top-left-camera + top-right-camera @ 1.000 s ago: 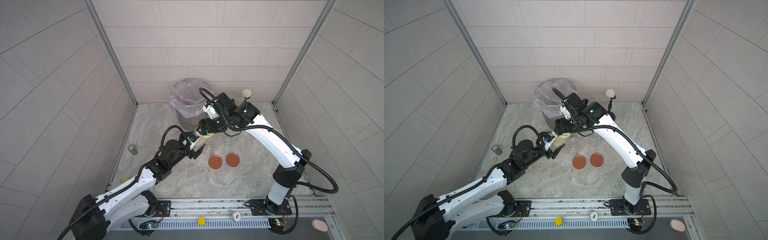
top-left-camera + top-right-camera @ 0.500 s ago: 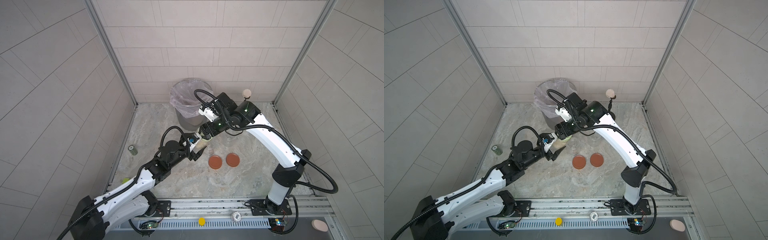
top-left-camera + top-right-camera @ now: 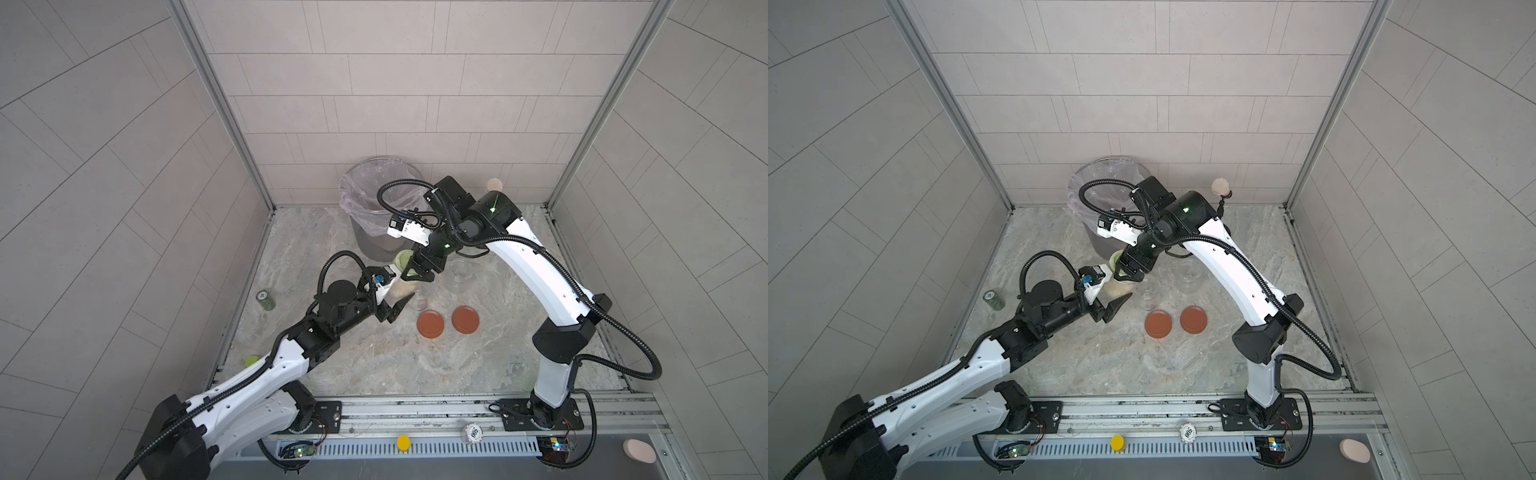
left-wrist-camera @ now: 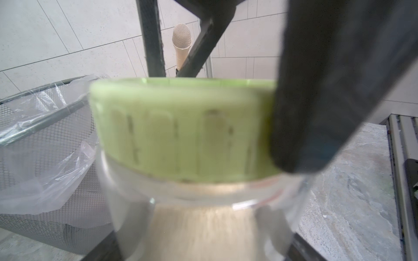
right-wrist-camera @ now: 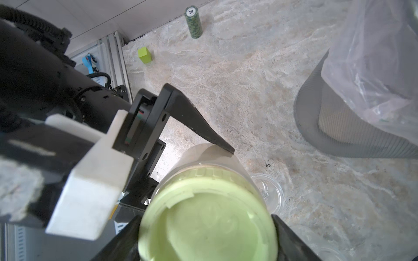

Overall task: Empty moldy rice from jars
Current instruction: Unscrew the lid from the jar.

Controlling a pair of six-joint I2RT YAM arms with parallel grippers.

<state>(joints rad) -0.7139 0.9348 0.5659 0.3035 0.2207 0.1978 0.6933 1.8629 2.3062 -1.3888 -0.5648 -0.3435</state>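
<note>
Pinching: right gripper (image 5: 204, 241) fingers clamp green lid (image 5: 208, 223).
Left gripper (image 3: 397, 291): fingers squeeze jar (image 4: 199, 226).
Both top views only: red lids (image 3: 430, 324), jar's 4 o'clock.

I am clamping the right fingers (image 5: 290, 243) on the pale green lid (image 5: 208, 223) of a jar (image 5: 228, 174) of moldy rice (image 5: 203, 156) while the left fingers (image 5: 203, 131) are holding its glass side.

Bright, even light — wrist close-ups blurred

The jar (image 4: 203, 203) looks glossy glass, its lid (image 4: 181, 131) matt, perhaps plastic, the bin (image 4: 67, 230) metal mesh.
</note>
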